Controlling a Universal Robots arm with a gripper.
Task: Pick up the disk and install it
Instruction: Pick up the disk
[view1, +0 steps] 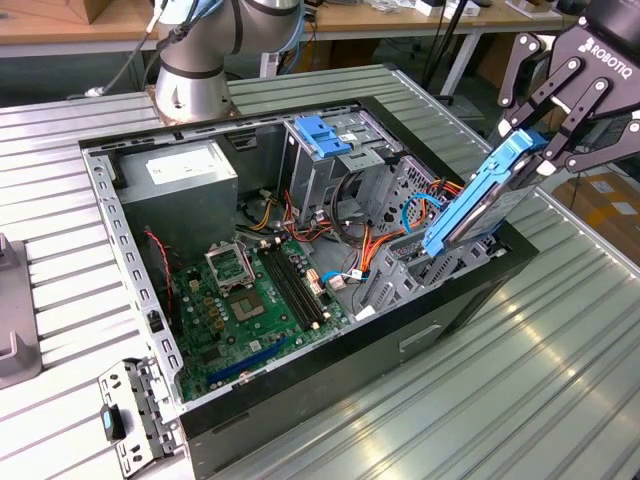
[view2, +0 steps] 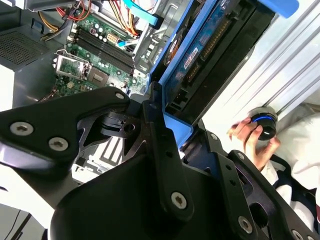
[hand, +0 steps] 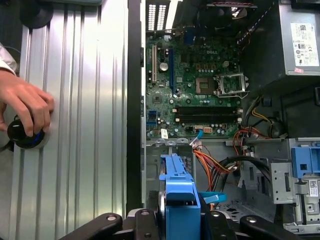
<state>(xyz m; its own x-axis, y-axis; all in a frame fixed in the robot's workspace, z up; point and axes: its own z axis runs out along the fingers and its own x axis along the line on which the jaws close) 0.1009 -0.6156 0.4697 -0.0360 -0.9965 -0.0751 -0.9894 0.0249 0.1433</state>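
Note:
The disk (view1: 480, 205), a grey drive in a bright blue carrier, hangs steeply tilted over the front corner of the open computer case (view1: 120, 230) at the exterior view's right. My black gripper (view1: 545, 150) is shut on the disk's upper end. Its lower end hovers just above the grey drive bay (view1: 420, 260) inside the case. In the first wrist view the disk's blue edge (hand: 179, 195) stands between my fingers, above that bay. The second wrist view shows the disk's connector side (view2: 210, 50) beside one finger (view2: 155, 115).
Inside the case lie the green motherboard (view1: 240, 300), a grey power supply (view1: 185, 175), a tall cage with a blue bracket (view1: 325, 135) and orange and blue cables (view1: 385, 240). A person's hand (hand: 27, 107) rests on a round knob (hand: 22, 135) on the ribbed table. A loose metal bracket (view1: 135, 410) lies at the front.

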